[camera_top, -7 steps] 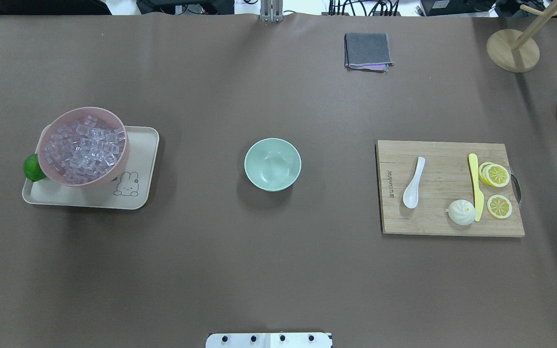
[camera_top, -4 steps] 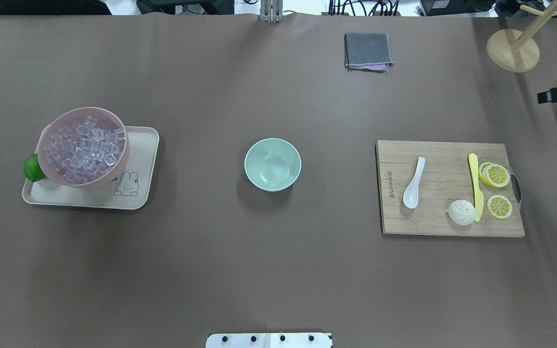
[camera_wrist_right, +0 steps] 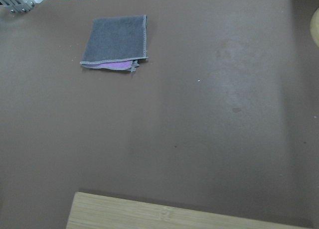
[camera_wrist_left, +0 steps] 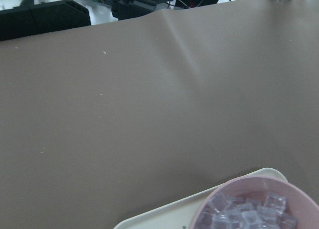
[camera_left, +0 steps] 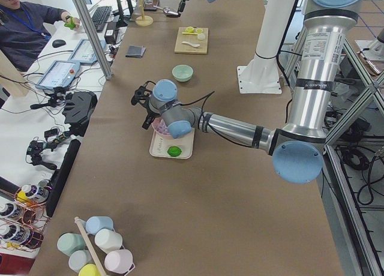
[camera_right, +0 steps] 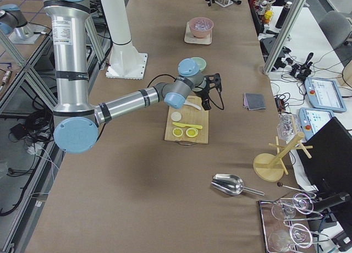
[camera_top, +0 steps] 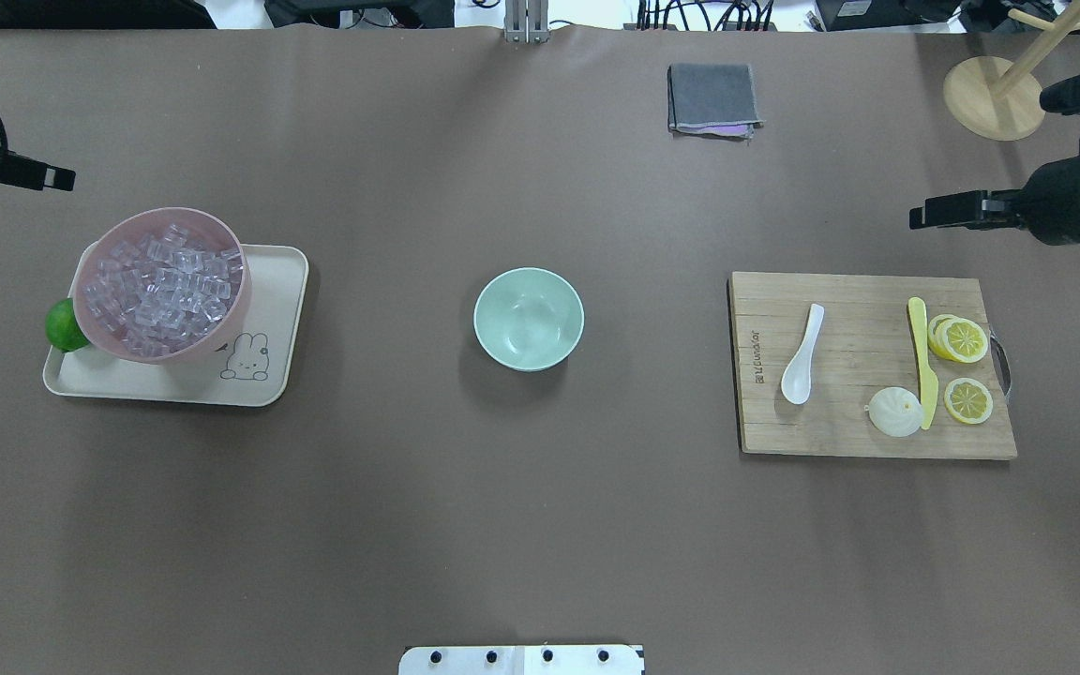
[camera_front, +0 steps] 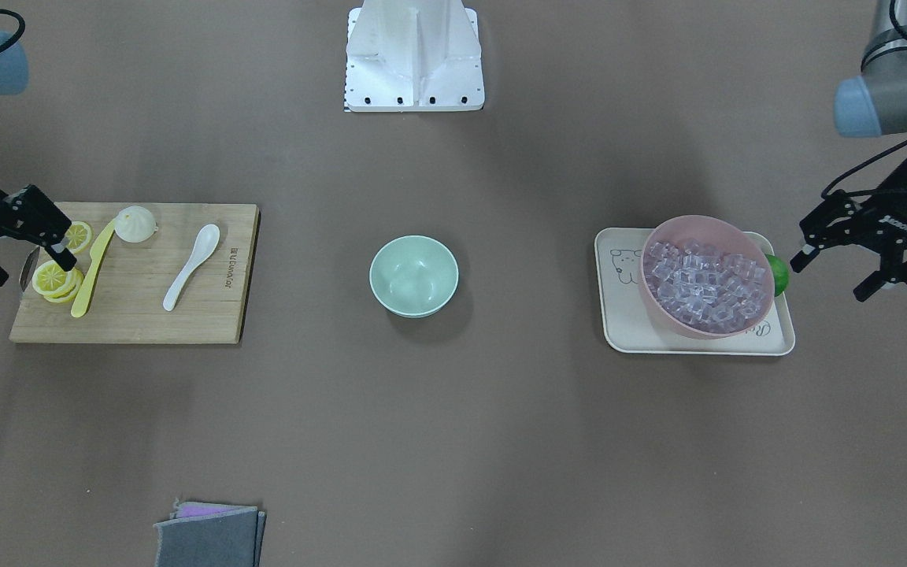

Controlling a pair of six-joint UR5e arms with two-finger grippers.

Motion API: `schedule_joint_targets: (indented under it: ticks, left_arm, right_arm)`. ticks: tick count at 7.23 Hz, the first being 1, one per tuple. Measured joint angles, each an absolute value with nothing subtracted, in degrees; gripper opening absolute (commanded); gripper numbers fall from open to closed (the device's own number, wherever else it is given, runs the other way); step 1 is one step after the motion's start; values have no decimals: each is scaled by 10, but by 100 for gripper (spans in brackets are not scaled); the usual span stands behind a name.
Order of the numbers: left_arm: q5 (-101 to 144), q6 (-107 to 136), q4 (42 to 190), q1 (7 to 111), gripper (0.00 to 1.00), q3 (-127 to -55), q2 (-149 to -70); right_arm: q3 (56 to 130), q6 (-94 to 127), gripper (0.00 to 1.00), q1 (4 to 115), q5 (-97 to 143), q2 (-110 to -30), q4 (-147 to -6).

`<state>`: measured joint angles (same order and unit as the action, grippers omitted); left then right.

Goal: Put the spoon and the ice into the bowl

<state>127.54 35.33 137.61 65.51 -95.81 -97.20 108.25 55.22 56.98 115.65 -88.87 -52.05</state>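
The white spoon (camera_top: 801, 361) lies on a wooden cutting board (camera_top: 859, 431), scoop toward the robot; it also shows in the front view (camera_front: 190, 264). The empty mint-green bowl (camera_top: 529, 319) stands at the table's middle. Clear ice cubes (camera_top: 165, 286) fill a pink bowl (camera_top: 235, 314) on a beige tray (camera_top: 273, 281). My right gripper (camera_front: 28, 272) is open and empty, raised by the board's lemon end, apart from the spoon. My left gripper (camera_front: 831, 277) is open and empty, raised just outside the pink bowl (camera_front: 654, 307).
A yellow knife (camera_top: 922, 361), lemon slices (camera_top: 962, 339) and a white bun (camera_top: 894, 411) share the board. A lime (camera_top: 62, 325) sits beside the pink bowl. A grey cloth (camera_top: 712, 97) and a wooden stand (camera_top: 994, 98) are at the far side.
Both arms have come into the overhead view: the right gripper has moved in from the right edge toward the board, and the left arm has appeared at the left edge. Objects have not moved.
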Motion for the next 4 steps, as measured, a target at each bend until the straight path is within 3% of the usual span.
schedule_joint_targets:
  ticks: [4]
  left_arm:
    - [1185,420,1374,547,98,-1016,-927]
  right_arm:
    - [1162,601,100,493,1062,-850,-687]
